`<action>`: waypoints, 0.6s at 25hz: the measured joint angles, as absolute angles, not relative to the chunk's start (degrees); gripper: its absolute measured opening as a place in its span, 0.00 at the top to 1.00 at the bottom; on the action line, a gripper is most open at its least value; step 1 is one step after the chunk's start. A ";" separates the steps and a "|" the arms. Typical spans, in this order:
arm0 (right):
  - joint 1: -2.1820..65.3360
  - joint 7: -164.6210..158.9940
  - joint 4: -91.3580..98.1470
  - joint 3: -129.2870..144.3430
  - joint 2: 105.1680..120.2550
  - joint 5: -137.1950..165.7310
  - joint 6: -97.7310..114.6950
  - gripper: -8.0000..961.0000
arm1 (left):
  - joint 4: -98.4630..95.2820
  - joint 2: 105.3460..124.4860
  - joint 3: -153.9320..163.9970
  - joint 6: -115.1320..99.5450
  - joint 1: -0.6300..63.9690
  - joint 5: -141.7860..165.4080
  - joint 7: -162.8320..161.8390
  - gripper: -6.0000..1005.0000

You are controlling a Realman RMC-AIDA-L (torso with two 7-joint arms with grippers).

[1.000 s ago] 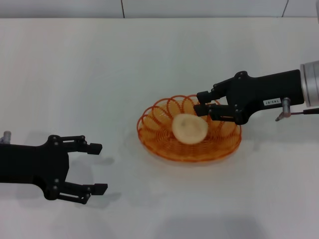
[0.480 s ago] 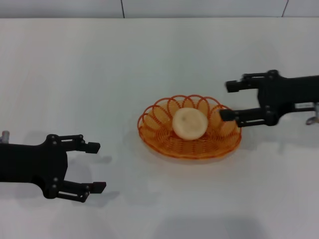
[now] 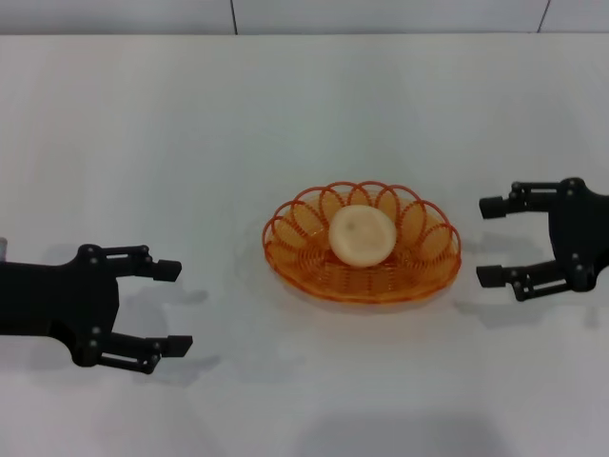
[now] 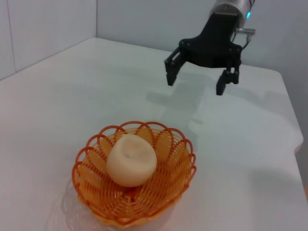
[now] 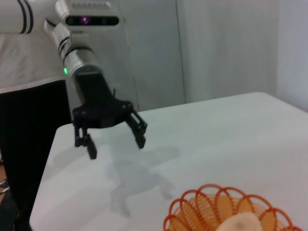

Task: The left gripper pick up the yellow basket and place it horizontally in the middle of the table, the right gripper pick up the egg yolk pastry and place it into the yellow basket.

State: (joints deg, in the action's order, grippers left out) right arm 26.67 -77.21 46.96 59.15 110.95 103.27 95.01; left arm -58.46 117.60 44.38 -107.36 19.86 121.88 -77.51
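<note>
The yellow basket [image 3: 362, 246] lies in the middle of the table [image 3: 190, 143], long side running left to right. The egg yolk pastry [image 3: 362, 235] rests inside it, free of both grippers. The basket [image 4: 134, 173] and pastry [image 4: 131, 160] also show in the left wrist view. My right gripper [image 3: 485, 240] is open and empty, just right of the basket; it also shows in the left wrist view [image 4: 195, 83]. My left gripper [image 3: 176, 309] is open and empty, well left of the basket near the front; it shows in the right wrist view [image 5: 114, 139]. The basket's rim [image 5: 216, 204] and a bit of the pastry [image 5: 243, 224] show there too.
The white table's edges show in the wrist views [image 4: 293, 144], [image 5: 45, 168]. A wall stands behind the table at the far side.
My right gripper has let go of the basket's rim, opened and drawn back to the right, out of the basket. The pastry has settled in the basket. My left gripper has slid slightly left.
</note>
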 joint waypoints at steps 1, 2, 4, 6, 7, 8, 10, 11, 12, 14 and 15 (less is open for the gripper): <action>26.79 -77.02 46.53 59.11 110.88 103.66 95.12 0.12 | -58.45 117.54 44.38 -107.21 20.03 121.86 -77.52 0.13; 26.81 -76.82 46.30 59.07 110.88 103.87 95.20 0.12 | -58.45 117.53 44.38 -106.95 20.29 121.84 -77.52 0.13; 26.82 -76.32 46.10 59.04 111.01 104.34 95.38 0.12 | -58.43 117.52 44.38 -106.38 20.73 121.82 -77.63 0.13; 26.82 -75.85 46.07 59.14 111.15 104.75 95.56 0.12 | -58.39 117.51 44.38 -105.96 21.08 121.90 -77.88 0.13; 26.85 -75.68 46.06 59.24 111.20 104.83 95.59 0.12 | -58.36 117.50 44.38 -105.84 21.27 122.01 -77.99 0.13; 26.87 -75.61 46.06 59.29 111.20 104.84 95.59 0.12 | -58.33 117.50 44.38 -105.71 21.47 122.11 -78.05 0.13; 26.92 -75.55 46.01 59.25 111.18 105.00 95.61 0.12 | -58.29 117.50 44.38 -105.42 21.76 122.12 -78.09 0.13; 26.92 -75.54 45.99 59.14 111.15 105.13 95.61 0.12 | -58.28 117.50 44.38 -105.29 21.86 122.09 -78.10 0.13; 26.92 -75.53 45.96 59.02 111.13 105.26 95.61 0.12 | -58.27 117.49 44.38 -105.17 21.95 122.01 -78.10 0.13; 26.92 -75.52 45.92 58.93 111.16 105.39 95.49 0.12 | -58.27 117.45 44.38 -105.04 22.15 121.92 -78.11 0.13; 26.91 -75.52 45.91 58.92 111.18 105.39 95.36 0.12 | -58.27 117.43 44.38 -104.97 22.24 121.92 -78.15 0.13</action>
State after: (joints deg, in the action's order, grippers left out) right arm 26.91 -75.52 45.91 58.92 111.18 105.39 95.36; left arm -58.27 117.43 44.38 -104.97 22.24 121.92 -78.15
